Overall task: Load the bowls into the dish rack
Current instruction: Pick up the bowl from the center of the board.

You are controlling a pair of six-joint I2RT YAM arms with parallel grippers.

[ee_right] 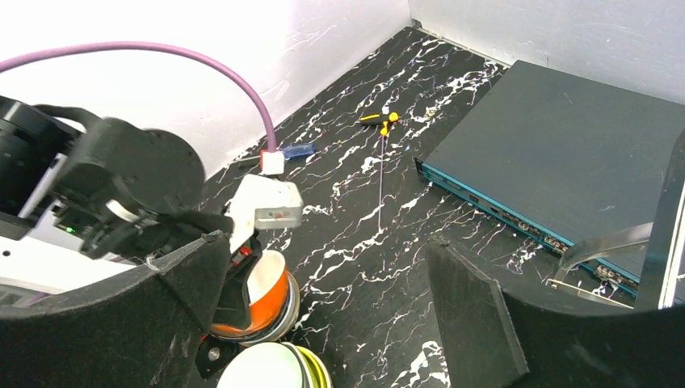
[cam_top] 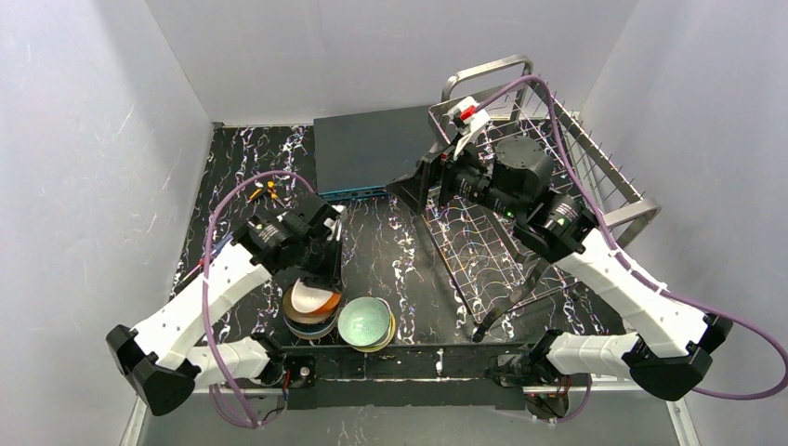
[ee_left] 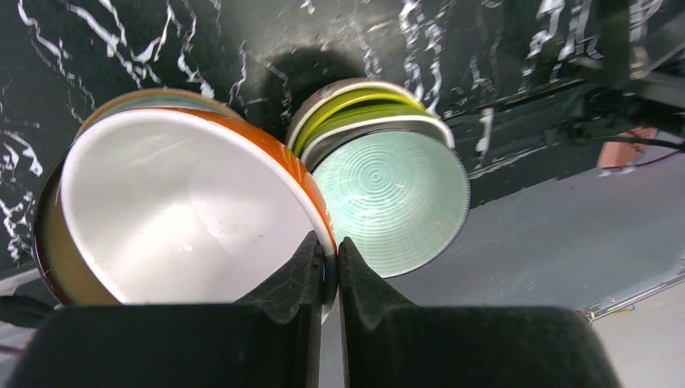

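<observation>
Marbled table (cam_top: 390, 243): bowls (cam_top: 366, 321) nested in 2 stacks (outside dish rack (cam_top: 488, 68)).

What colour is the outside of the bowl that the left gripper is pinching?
The bowl is orange outside, white inside; clearest in the left wrist view.

The bowls (cam_top: 365, 322) sit in two adjoining stacks at the near edge, left of the dish rack (cam_top: 483, 246).

White walls (cam_top: 84, 139) enclose a black marbled tabletop (cam_top: 390, 251) (white-veined).
</observation>
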